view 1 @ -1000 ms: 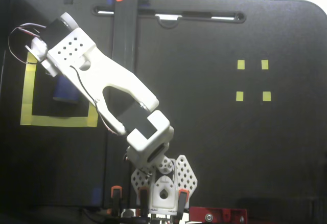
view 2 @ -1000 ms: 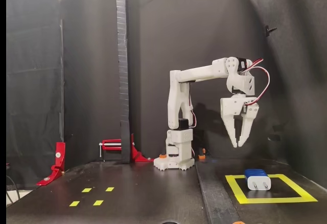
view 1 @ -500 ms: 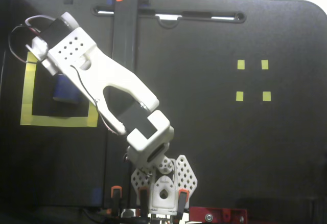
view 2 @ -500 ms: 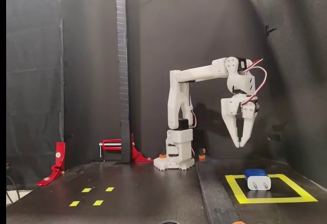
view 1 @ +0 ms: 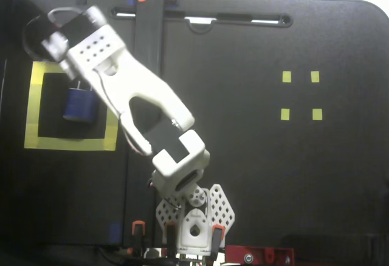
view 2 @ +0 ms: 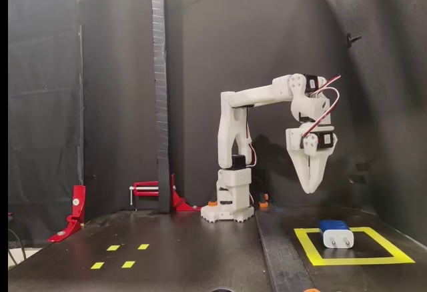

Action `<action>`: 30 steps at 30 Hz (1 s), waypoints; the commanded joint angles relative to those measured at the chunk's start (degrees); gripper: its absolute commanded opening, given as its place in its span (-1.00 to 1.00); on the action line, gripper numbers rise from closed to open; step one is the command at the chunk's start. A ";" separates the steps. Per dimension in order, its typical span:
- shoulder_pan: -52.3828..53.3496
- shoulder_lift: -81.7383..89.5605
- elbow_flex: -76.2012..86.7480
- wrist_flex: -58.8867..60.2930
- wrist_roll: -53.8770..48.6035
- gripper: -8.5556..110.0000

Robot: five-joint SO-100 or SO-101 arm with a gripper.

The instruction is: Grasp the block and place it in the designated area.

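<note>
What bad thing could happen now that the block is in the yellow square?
The gripper hangs above and to one side of the block, so if the arm dips or swings low it might bump the block. The block lies inside the square, toward its back tape, so a push that way could slide it onto the tape.

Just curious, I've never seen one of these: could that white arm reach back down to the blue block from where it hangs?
Probably yes. The gripper hangs above and to one side of the block, which lies inside the yellow square, with nothing between them.
</note>
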 commanded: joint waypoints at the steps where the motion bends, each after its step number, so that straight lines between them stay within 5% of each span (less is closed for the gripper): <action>1: 4.31 1.49 -2.46 -0.70 0.35 -0.85; 19: 40.52 3.16 -2.55 -3.96 -5.01 -0.85; 30: 45.09 9.14 0.18 -7.12 -6.77 -0.85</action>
